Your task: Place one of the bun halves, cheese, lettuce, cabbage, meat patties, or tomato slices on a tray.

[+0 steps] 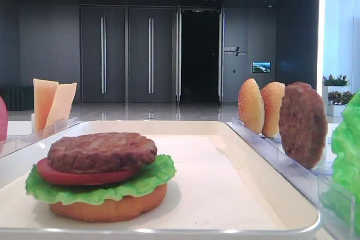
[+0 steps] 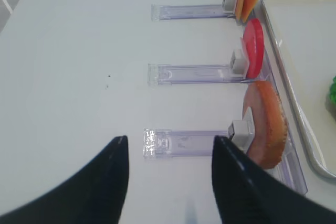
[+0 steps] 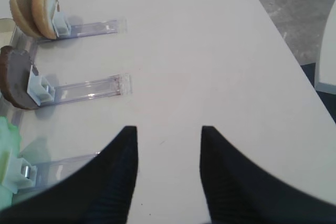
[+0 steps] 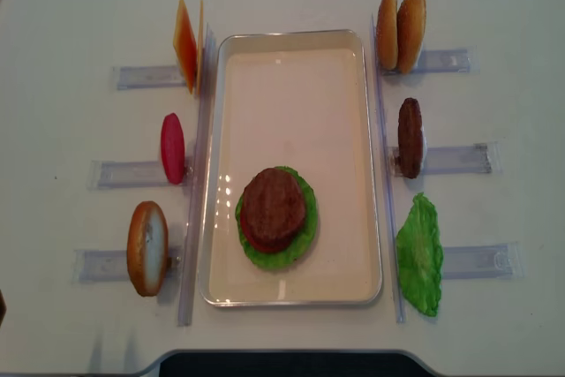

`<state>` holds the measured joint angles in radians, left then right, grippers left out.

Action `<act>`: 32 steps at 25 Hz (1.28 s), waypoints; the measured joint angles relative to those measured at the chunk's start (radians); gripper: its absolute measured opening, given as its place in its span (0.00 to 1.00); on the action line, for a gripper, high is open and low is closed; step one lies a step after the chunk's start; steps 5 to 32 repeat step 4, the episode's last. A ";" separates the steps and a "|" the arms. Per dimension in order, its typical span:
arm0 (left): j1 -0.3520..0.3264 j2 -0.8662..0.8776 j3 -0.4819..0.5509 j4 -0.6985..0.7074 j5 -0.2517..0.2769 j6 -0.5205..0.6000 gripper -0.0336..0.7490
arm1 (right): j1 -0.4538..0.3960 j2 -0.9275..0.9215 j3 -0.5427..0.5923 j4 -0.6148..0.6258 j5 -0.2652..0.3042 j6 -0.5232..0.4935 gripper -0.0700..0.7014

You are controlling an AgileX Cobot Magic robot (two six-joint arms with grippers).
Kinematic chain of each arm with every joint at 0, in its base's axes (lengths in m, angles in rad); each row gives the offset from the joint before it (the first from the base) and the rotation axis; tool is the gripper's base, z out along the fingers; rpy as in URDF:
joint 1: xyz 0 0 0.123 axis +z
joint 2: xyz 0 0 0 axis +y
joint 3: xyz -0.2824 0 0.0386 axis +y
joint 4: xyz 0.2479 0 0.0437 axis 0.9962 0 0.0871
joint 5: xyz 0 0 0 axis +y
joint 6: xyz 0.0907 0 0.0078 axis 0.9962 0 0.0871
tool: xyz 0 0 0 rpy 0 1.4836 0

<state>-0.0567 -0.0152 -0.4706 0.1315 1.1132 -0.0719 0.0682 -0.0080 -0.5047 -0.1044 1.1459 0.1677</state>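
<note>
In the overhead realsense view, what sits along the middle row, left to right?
Red round tomato slice standing on edge → cream-white rectangular tray → dark brown meat patty standing on edge → its clear plastic slotted holder.

Lettuce (image 3: 8, 145) blurred, edge-cropped

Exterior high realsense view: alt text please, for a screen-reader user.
Low side view: a cream tray holds a stack of bun, lettuce, tomato and meat patty. Clear holders on the left carry cheese, a tomato slice and a bun half; right ones carry two buns, a patty and lettuce.
</note>
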 joint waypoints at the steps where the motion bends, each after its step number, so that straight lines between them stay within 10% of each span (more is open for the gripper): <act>1: 0.000 0.000 0.000 0.000 0.000 0.000 0.54 | 0.000 0.000 0.000 0.000 0.000 0.000 0.48; 32: 0.000 0.000 0.000 0.000 0.000 0.000 0.54 | 0.000 0.000 0.000 0.000 0.000 0.000 0.48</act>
